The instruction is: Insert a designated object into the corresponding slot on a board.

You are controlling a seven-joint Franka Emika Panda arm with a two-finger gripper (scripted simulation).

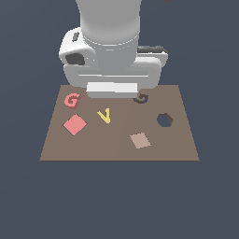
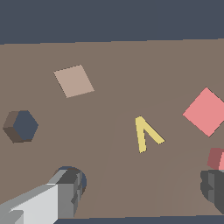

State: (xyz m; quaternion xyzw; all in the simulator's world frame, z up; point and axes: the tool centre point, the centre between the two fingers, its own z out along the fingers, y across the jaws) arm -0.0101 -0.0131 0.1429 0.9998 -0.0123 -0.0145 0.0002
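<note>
Pinkish-red, the G [image 1: 72,100] lies flat on the board [image 1: 116,149] at the upper left of the exterior view, reading upright to that camera with its opening toward the frame's right. Its outline is roughly as wide as tall, so no long axis can be told. Nothing touches it. In the wrist view only a red corner of it [image 2: 216,158] shows at the right edge, just beside the dark right-hand finger.

The slot [image 1: 141,98], a small dark G-shaped recess, sits near the board's far edge, right of centre in the exterior view, partly covered by the arm's pale body. It is well apart from the G.

The gripper [image 2: 144,188] is released: its two fingers [image 2: 70,183] stand wide apart with bare board between them and grasp nothing.

Other items on the board: a red diamond [image 1: 74,124] just below the G, a yellow V [image 1: 105,115] near centre, a dark hexagonal hole [image 1: 164,120] at right, and a tan diamond [image 1: 140,140] toward the near edge. The wrist view shows the same V [image 2: 146,134], red diamond [image 2: 206,111], hexagonal hole [image 2: 22,126] and tan diamond [image 2: 73,81].
</note>
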